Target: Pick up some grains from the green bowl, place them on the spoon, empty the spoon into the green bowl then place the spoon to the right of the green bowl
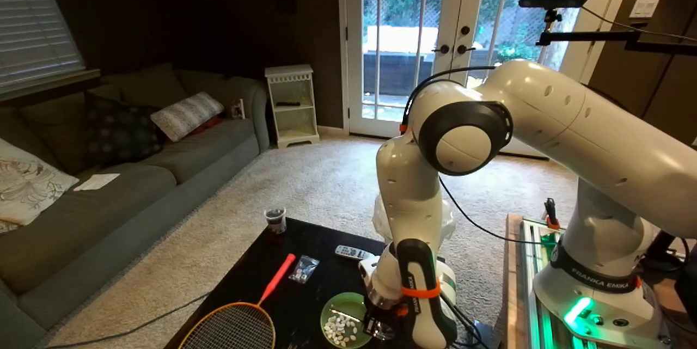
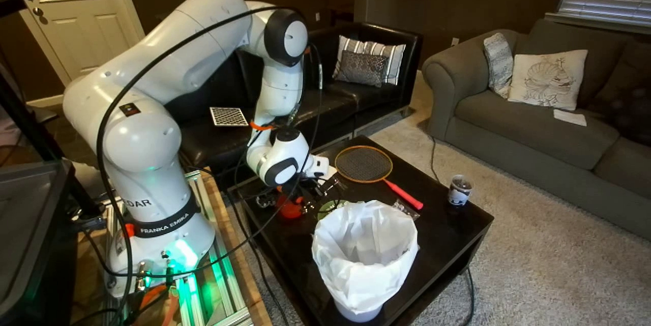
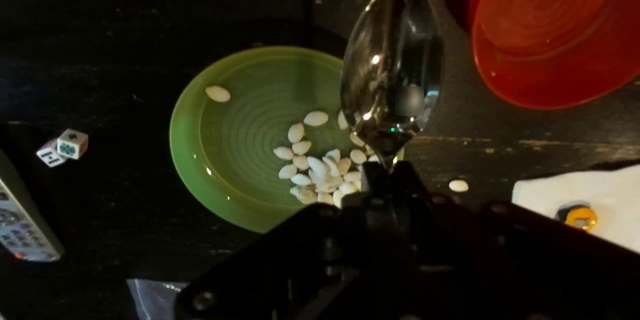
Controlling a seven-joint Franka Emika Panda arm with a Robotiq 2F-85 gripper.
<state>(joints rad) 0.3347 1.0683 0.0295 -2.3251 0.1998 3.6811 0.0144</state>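
In the wrist view a shiny metal spoon [image 3: 392, 60] sticks out from between the fingertips of my gripper [image 3: 386, 172], which is shut on it near the neck. The spoon's head reaches over the right rim of the green bowl [image 3: 187, 160] and the dark table; I see no grains on it. White grains [image 3: 322, 172] are heaped in the bowl's lower right, with a single one near its left side. One stray grain [image 3: 458, 185] lies on the table outside. In an exterior view my gripper stands right beside the green bowl [image 1: 326, 311].
A red bowl [image 3: 545, 35] stands close to the spoon's head. Around lie a white sheet [image 3: 590, 187], two dice [image 3: 72, 144], a remote [image 3: 22, 215] and a racket [image 1: 234, 324]. A white-lined bin [image 2: 363, 255] stands near a table edge, and a cup [image 2: 459, 191] at a corner.
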